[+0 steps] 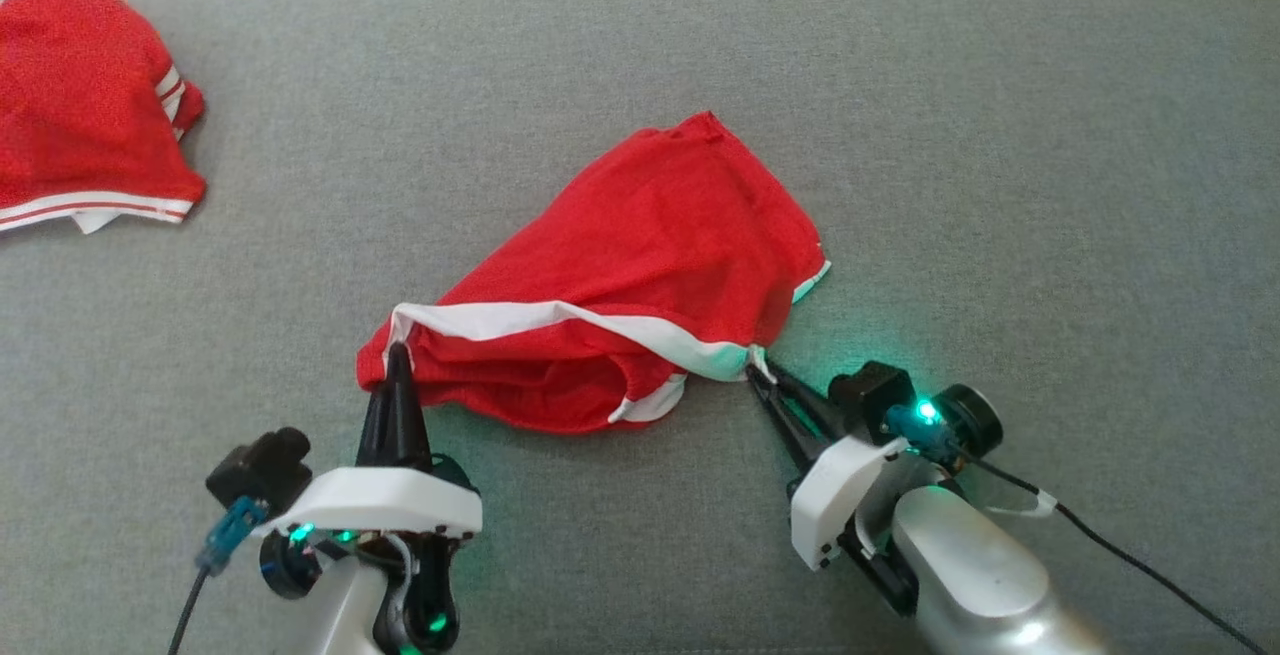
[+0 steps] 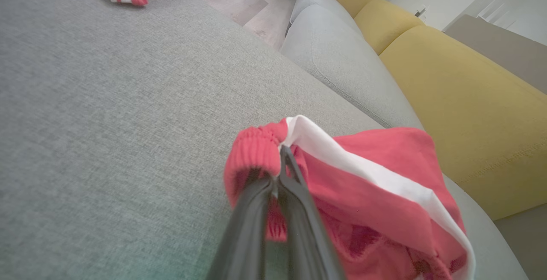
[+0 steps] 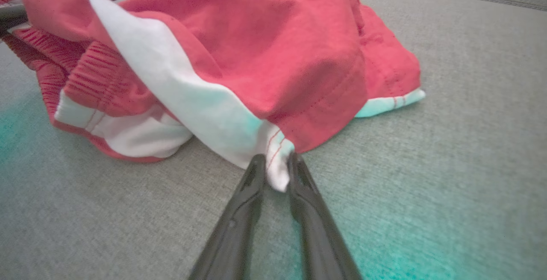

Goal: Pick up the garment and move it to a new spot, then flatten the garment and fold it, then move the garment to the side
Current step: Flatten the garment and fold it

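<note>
left pincer [image 1: 398, 360]: fingers pressed together, clamped on the red ribbed waistband corner of the garment [image 1: 650, 255]. the left wrist view shows the cloth bunched over the tips and no gap between the fingers.

right pincer [image 3: 277, 164]: fingers a narrow slit apart, with the white hem corner sitting right between the tips. it looks pinched there, and the cloth fills the slit.

the garment is red shorts with white trim, lying crumpled on the grey couch seat [image 1: 1000, 135] between the two pincers. its bulk spreads away past both sets of fingertips and leans more toward the right pincer's side. a white band [image 1: 520, 317] runs along the near edge from the left pincer's tips across to the right pincer's tips. the waistband opening gapes just beside the left pincer, on its inner side.

a second red piece with white stripes [image 1: 80, 105] lies well apart, far ahead of the left pincer and out to its left, at the couch edge. in the left wrist view, yellow cushions [image 2: 461, 100] sit off to the right, beyond the garment.
</note>
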Available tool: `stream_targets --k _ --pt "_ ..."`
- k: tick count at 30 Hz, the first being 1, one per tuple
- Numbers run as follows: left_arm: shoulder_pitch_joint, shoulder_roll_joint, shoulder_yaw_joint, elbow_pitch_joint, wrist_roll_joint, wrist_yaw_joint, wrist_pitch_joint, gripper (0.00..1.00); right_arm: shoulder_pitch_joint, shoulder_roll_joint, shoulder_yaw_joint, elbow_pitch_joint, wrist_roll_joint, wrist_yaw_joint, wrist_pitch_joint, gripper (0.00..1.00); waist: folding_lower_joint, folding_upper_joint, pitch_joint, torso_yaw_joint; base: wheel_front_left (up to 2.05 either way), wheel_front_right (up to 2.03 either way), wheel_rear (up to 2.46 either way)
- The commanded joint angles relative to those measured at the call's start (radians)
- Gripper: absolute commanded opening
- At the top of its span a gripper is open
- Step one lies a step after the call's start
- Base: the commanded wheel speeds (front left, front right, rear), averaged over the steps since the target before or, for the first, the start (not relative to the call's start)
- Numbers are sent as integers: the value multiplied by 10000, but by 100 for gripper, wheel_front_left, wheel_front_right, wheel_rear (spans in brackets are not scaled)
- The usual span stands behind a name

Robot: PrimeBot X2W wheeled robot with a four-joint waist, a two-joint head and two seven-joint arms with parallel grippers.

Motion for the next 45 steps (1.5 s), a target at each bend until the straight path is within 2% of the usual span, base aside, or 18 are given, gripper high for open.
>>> stream_targets --k 1,5,10,16,18,19,22,28,31,34,36,39,45 --pt "-336 190 169 -365 63 26 5 0 -141 24 276 -55 121 75 51 0 0 0 -33 17 0 0 0" --pt "-339 301 114 -525 128 -12 10 0 -225 24 77 -187 249 75 -134 0 0 0 -175 -31 0 0 0" --pt "-468 713 -26 -1082 385 -80 189 0 -350 24 -828 -913 231 75 -334 0 0 0 -533 -214 0 0 0" --pt "-870 1575 -93 -2658 679 -287 740 0 -334 -144 -2594 -2895 -789 75 -372 0 0 0 -1202 -557 0 0 0" --pt "-1055 1911 -125 -3358 811 -307 1053 0 -174 -304 -3053 -3815 -1045 75 -372 0 0 0 -1449 -672 0 0 0" --pt "-1055 1911 -125 -3358 811 -307 1053 0 -174 -304 -3053 -3815 -1045 75 -372 0 0 0 -1449 -672 0 0 0" --pt "-1401 2421 -236 -4480 955 -356 1758 0 130 -491 -3569 -5376 -1180 75 -32 0 0 0 -1786 -842 0 0 0" --pt "-2567 3350 -436 -6480 1170 -455 3423 0 685 -929 -4359 -9103 -1340 75 1477 0 0 0 -2185 -1148 0 0 0" --pt "-3238 3685 -485 -7055 1130 -537 4204 0 816 -1087 -4696 -10787 -1438 75 2270 0 0 0 -2200 -1290 0 0 0" --pt "-3829 3922 -530 -7142 1075 -639 4799 0 825 -1229 -4821 -11884 -1483 75 2988 0 0 0 -2053 -1424 0 0 0" --pt "-4164 3974 -590 -6923 996 -713 5094 0 738 -1328 -4829 -12125 -1442 75 3359 0 0 0 -1840 -1494 0 0 0" --pt "-4773 3949 -721 -6361 957 -846 5399 0 351 -1424 -4698 -11829 -1194 75 3691 0 0 0 -1221 -1574 0 0 0" --pt "-6803 3834 -859 -4599 1450 -1130 5412 0 -1843 -1549 -4030 -9629 -948 75 3553 0 0 0 386 -1818 0 0 0"
